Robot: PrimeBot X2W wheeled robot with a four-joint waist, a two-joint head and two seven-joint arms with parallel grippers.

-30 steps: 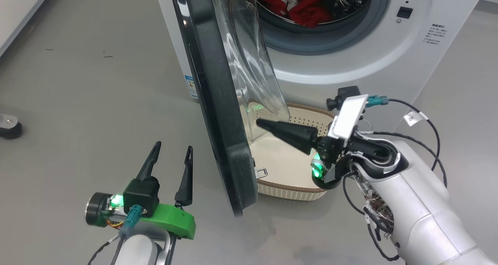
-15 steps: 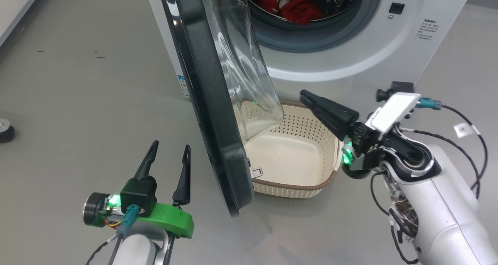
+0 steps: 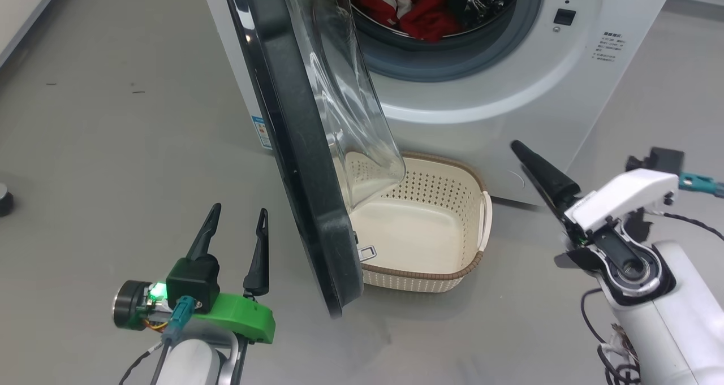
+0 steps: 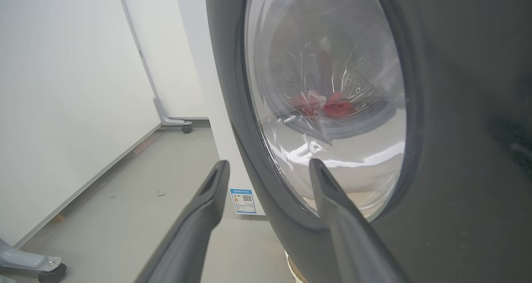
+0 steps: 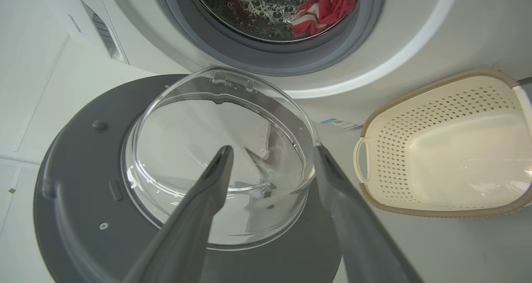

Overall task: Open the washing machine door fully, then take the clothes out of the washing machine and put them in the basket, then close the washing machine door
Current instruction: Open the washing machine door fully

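The washing machine door [image 3: 294, 147] stands open, edge-on to the head view, its clear glass bowl [image 3: 350, 102] bulging towards the white washing machine [image 3: 509, 91]. The red clothes [image 3: 407, 9] lie in the steel drum [image 5: 257, 8]. On the floor under the opening sits the basket [image 3: 421, 275], with nothing in it. My left gripper [image 3: 240, 210] is open on the door's outer side, close to it and not touching. My right gripper [image 3: 523, 153] is to the right of the basket. The right wrist view shows it [image 5: 273, 150] open, pointing at the door's inner face [image 5: 75, 191].
A blue label [image 3: 261, 132] marks the machine's lower left corner. At the far left of the grey floor is a dark caster [image 3: 3, 195]. A white wall panel on a wheeled foot [image 4: 183, 127] stands left of the machine. Loose cables hang by my right forearm [image 3: 650, 294].
My right gripper has drawn back from between the door's glass and the basket, out to the right of the basket. The head camera shifted slightly. The left gripper stays as it was.
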